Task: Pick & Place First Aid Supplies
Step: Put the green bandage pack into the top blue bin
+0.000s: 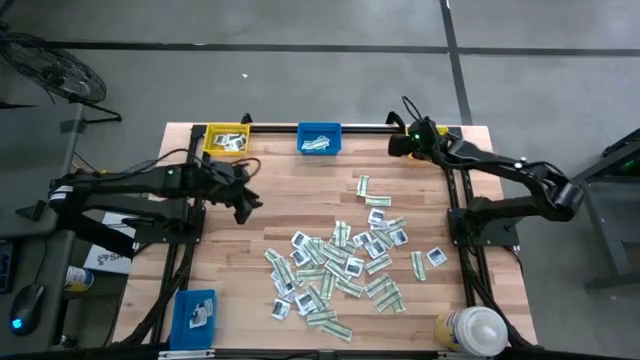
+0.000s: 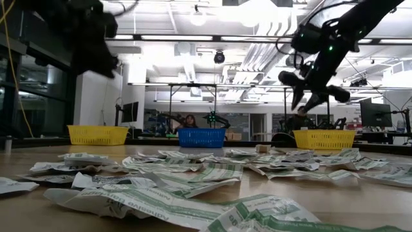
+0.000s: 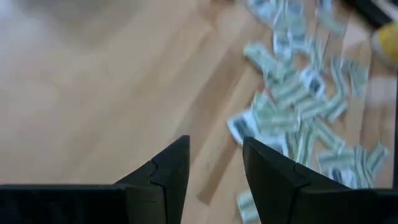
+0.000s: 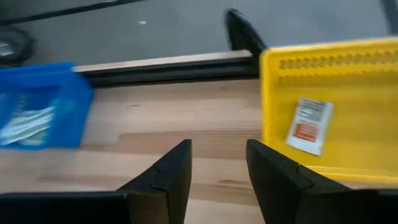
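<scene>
The first aid supplies (image 1: 345, 265) are many small flat packets, white squarish ones and pale green strips, lying scattered on the wooden table's right-centre. They also show in the low view (image 2: 193, 174) and the left wrist view (image 3: 292, 99). My left gripper (image 1: 245, 198) (image 3: 214, 146) is open and empty above bare wood, left of the pile. My right gripper (image 1: 395, 145) (image 4: 217, 149) is open and empty near the far edge, between the blue bin (image 4: 37, 102) and a yellow bin (image 4: 329, 106); it hangs in the air in the low view (image 2: 308, 96).
A yellow bin (image 1: 227, 140) and the blue bin (image 1: 320, 138) at the far edge hold a few packets. The far-right yellow bin holds a white-and-orange packet (image 4: 308, 126). Another blue bin (image 1: 195, 315) sits at the near left, and a white-capped bottle (image 1: 470, 330) at the near right.
</scene>
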